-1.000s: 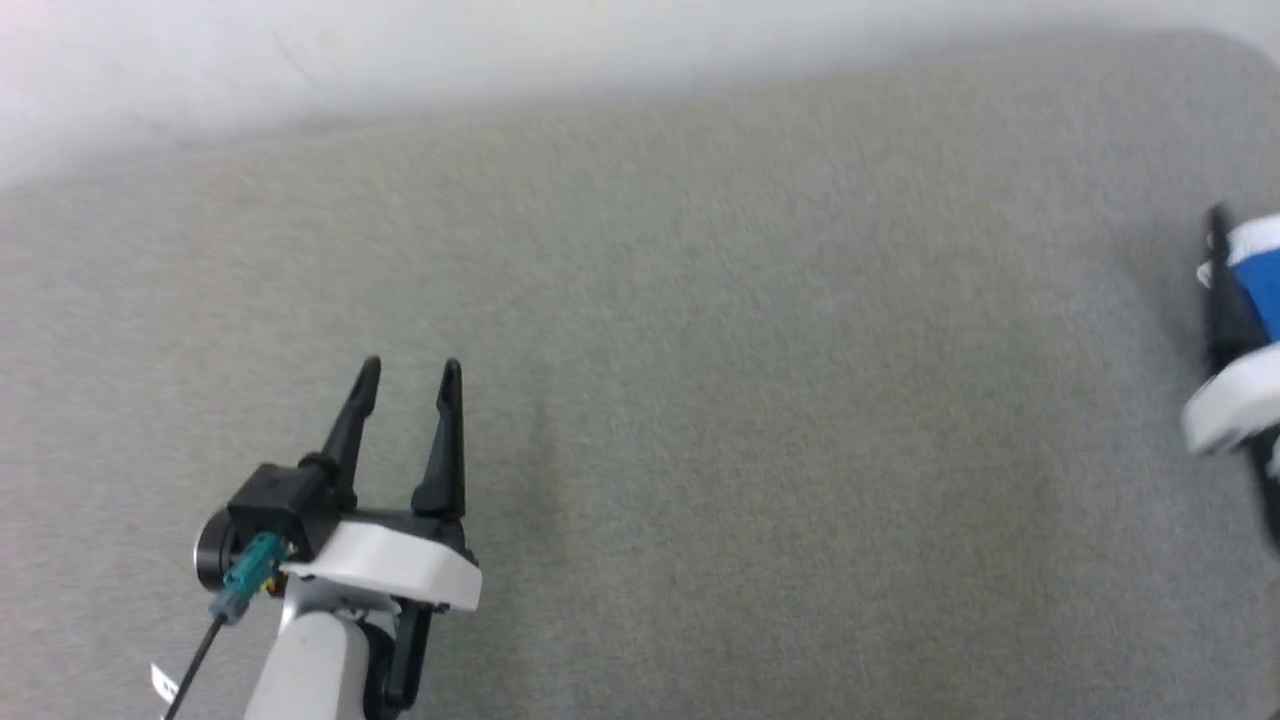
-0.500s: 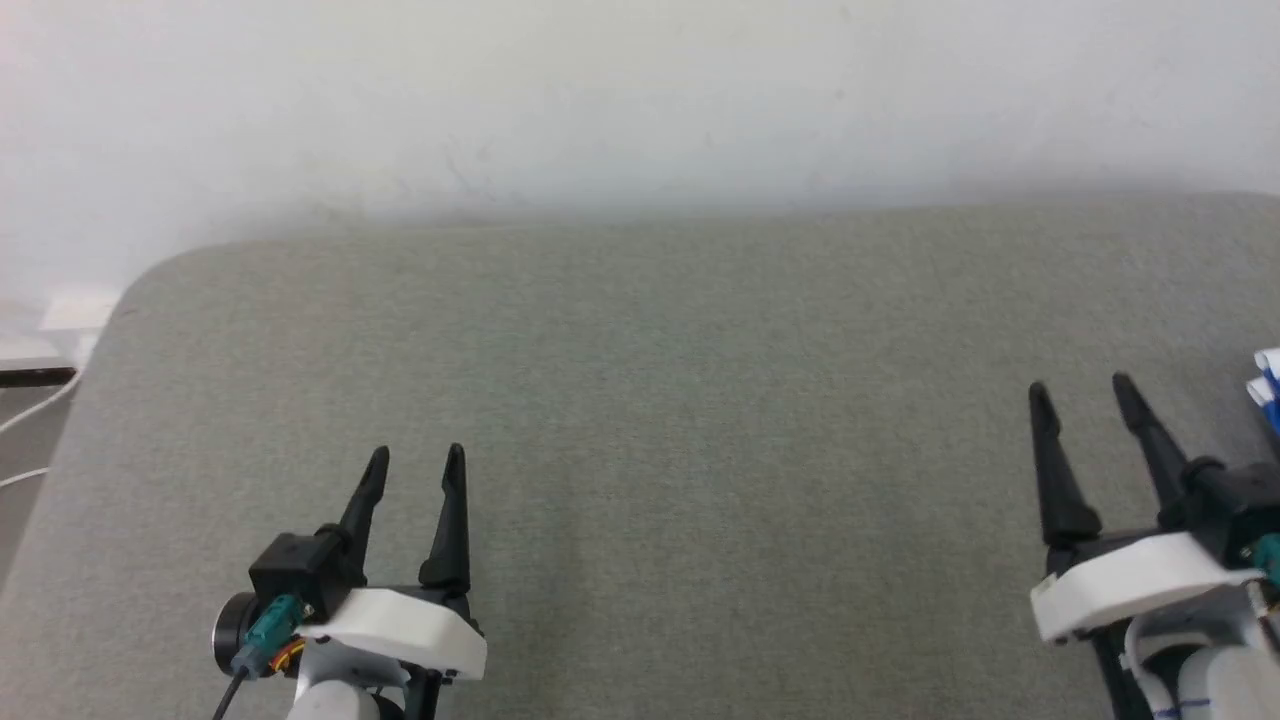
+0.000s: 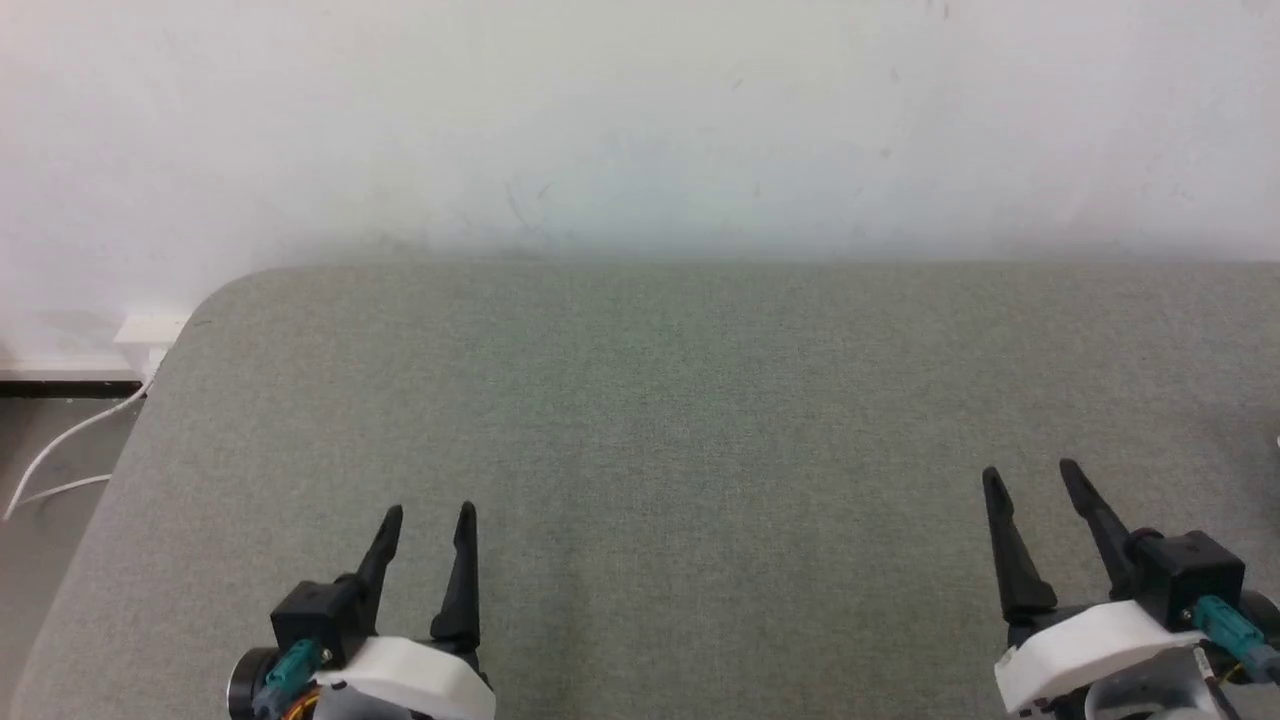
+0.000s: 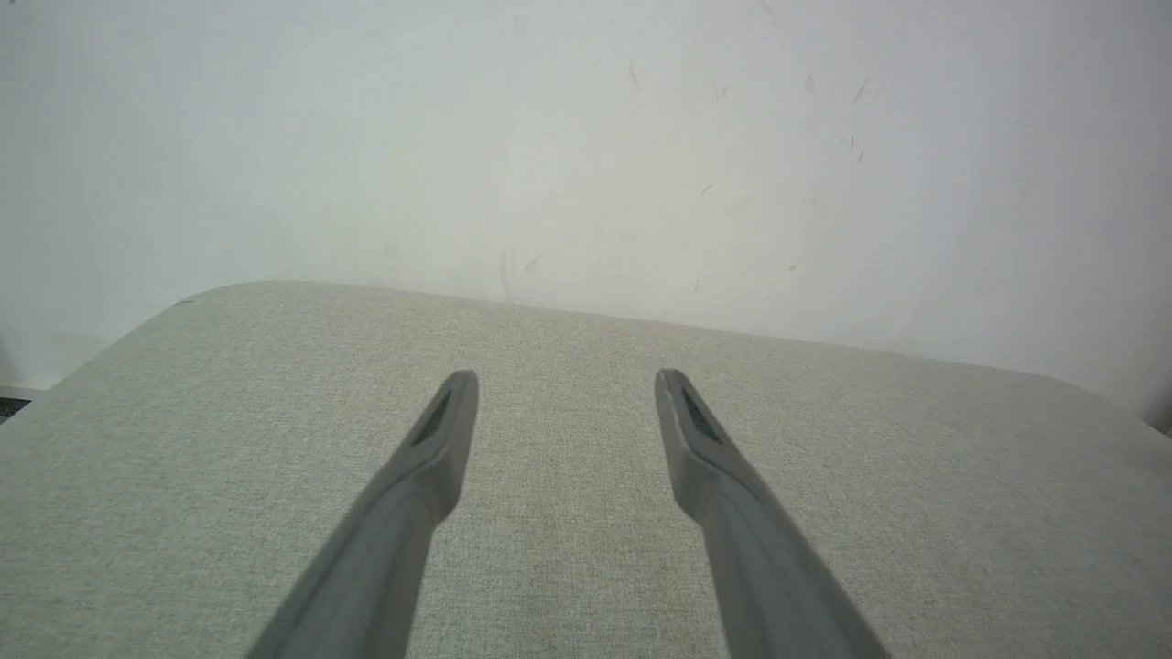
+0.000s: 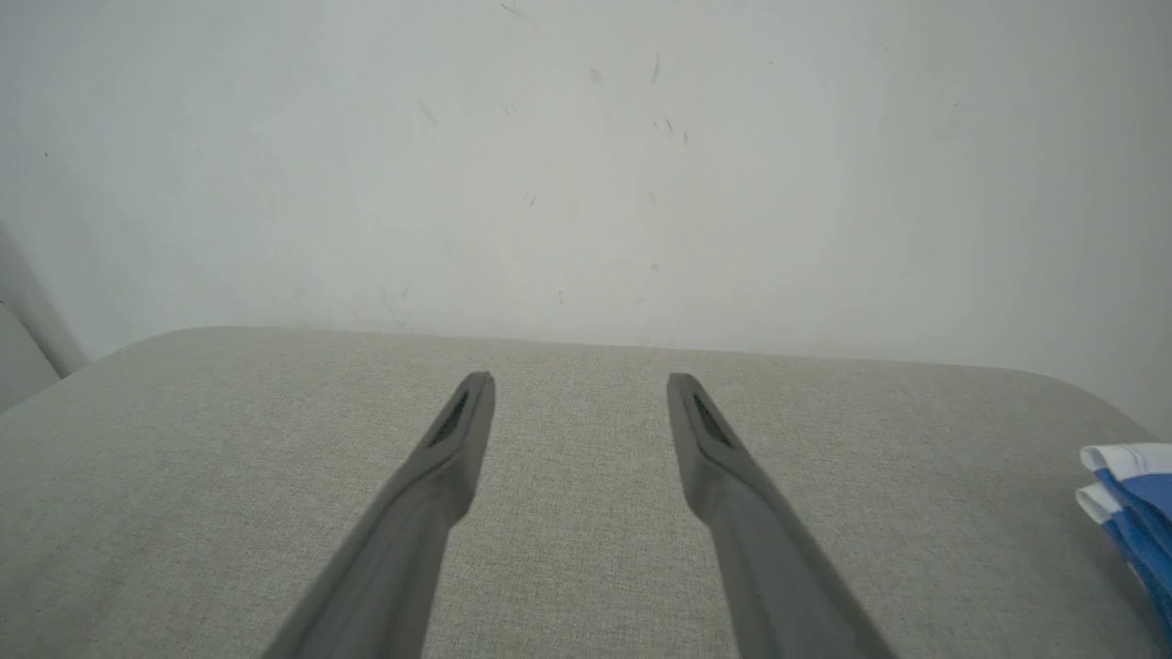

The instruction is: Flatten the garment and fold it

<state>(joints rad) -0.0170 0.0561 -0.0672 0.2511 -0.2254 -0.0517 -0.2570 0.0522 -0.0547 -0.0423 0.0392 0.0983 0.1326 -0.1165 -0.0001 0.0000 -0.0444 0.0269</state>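
Two claws: the left claw [image 3: 431, 510] and the right claw [image 3: 1029, 468] are being held with their fingers spread wide, and nothing is being gripped by either. Both are being kept low over the grey worktop [image 3: 640, 400], with the fingers pointed toward the pale wall [image 3: 640, 120].
Garment's place: the garment [image 5: 1140, 513] is being caught at the far right edge of the right wrist view. It is being carried by the worktop near its right end, to the right of the right claw and apart from it.
Step in hand: by judgement, the right claw is being drawn back from the garment. No flattening is being done yet, and no fold is being made.
Next move: the right claw is probably being called on to be swung rightward to the cloth. An edge or the waist would need to be pinched lightly, since thin fabric is easily bunched. The left claw would then be needed to spread it.
Cut off: only a sliver of blue with white bands is being shown; the rest is being lost past the frame.
Hard to make out: whether the cloth is being left crumpled, layered or flat cannot be told.
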